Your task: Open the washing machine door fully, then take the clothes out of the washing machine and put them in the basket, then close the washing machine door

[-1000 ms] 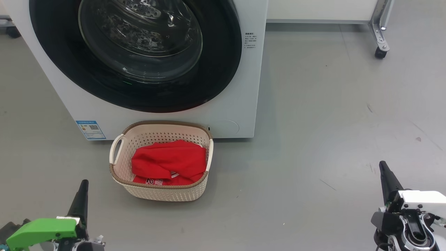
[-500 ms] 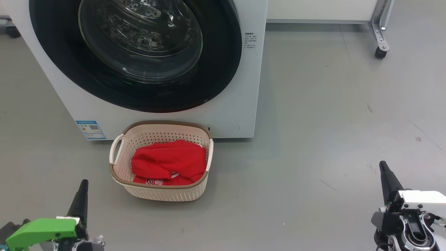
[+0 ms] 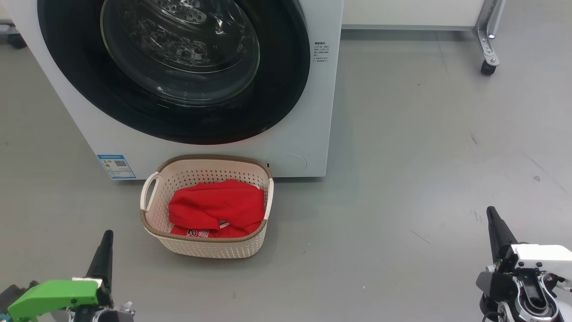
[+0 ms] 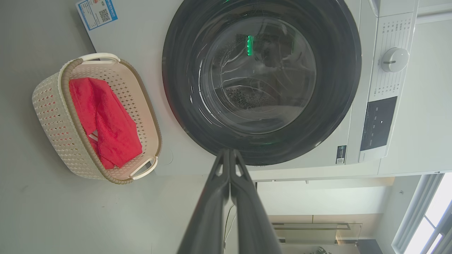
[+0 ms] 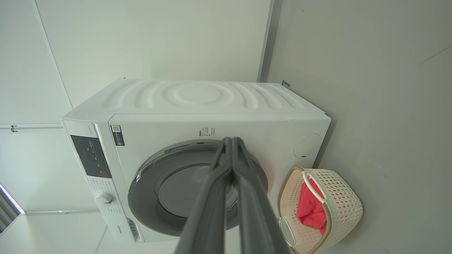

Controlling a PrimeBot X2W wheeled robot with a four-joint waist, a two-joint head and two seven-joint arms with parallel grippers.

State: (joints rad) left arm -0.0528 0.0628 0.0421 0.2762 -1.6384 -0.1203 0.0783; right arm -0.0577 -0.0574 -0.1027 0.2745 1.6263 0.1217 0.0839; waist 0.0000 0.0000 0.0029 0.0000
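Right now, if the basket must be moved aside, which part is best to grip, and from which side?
I would take the basket by its left handle, coming from above, on the side of the left claw. That loop stands out from the rim with an open gap, and the clothes lie clear of it.

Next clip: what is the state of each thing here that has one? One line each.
door: shut, flush with the machine front.
machine: closed; no red shows through the glass.
clothes: lying in the basket.
basket: upright on the floor before the machine, holding the clothes.
left gripper: shut, holding nothing.
right gripper: shut, holding nothing.
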